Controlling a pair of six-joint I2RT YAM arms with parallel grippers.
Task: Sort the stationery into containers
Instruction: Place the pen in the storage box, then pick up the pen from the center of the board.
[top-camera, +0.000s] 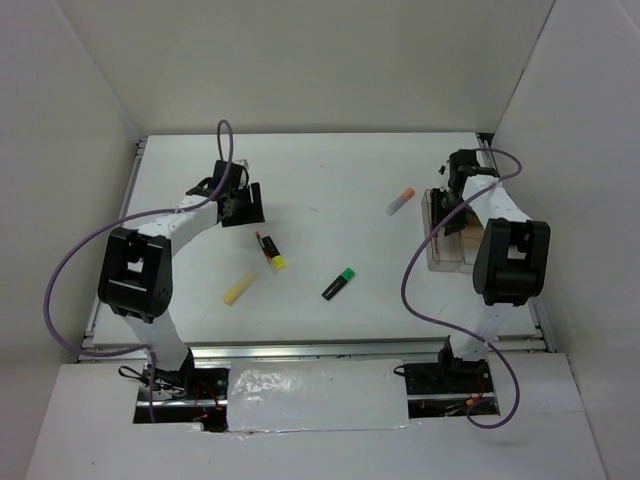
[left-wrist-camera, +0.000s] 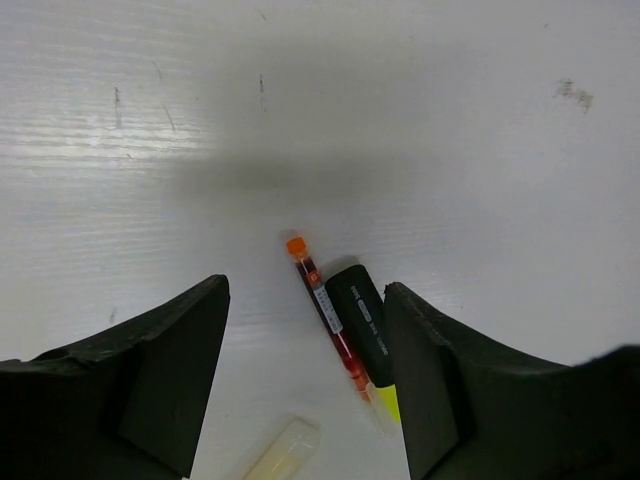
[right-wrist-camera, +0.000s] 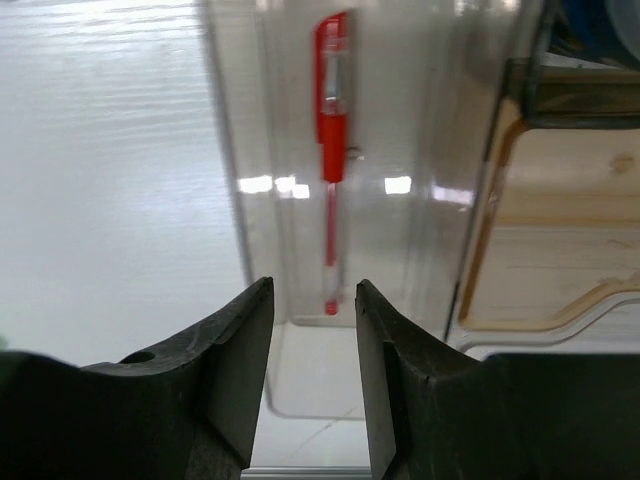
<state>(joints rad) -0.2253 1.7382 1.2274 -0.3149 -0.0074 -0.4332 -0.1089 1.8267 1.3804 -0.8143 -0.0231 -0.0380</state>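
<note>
My left gripper (left-wrist-camera: 305, 298) is open just above the table, straddling a thin red pen with an orange tip (left-wrist-camera: 328, 312) and a black highlighter with a yellow cap (left-wrist-camera: 364, 322). The highlighter lies close to the right finger. A pale yellow stick (left-wrist-camera: 285, 452) lies nearer the wrist. My right gripper (right-wrist-camera: 313, 290) is open and empty over the smoky clear organiser (right-wrist-camera: 235, 200). Another red pen (right-wrist-camera: 332, 140) lies in one of its narrow compartments. From above, a green-capped highlighter (top-camera: 340, 283) and a white orange-capped marker (top-camera: 400, 201) lie loose between the left gripper (top-camera: 243, 208) and the right gripper (top-camera: 452, 190).
The organiser (top-camera: 447, 245) stands at the right edge of the table, partly under the right arm. Its tan wood section (right-wrist-camera: 560, 250) adjoins the clear part. Something blue (right-wrist-camera: 622, 20) shows at the corner. White walls close in the table on three sides.
</note>
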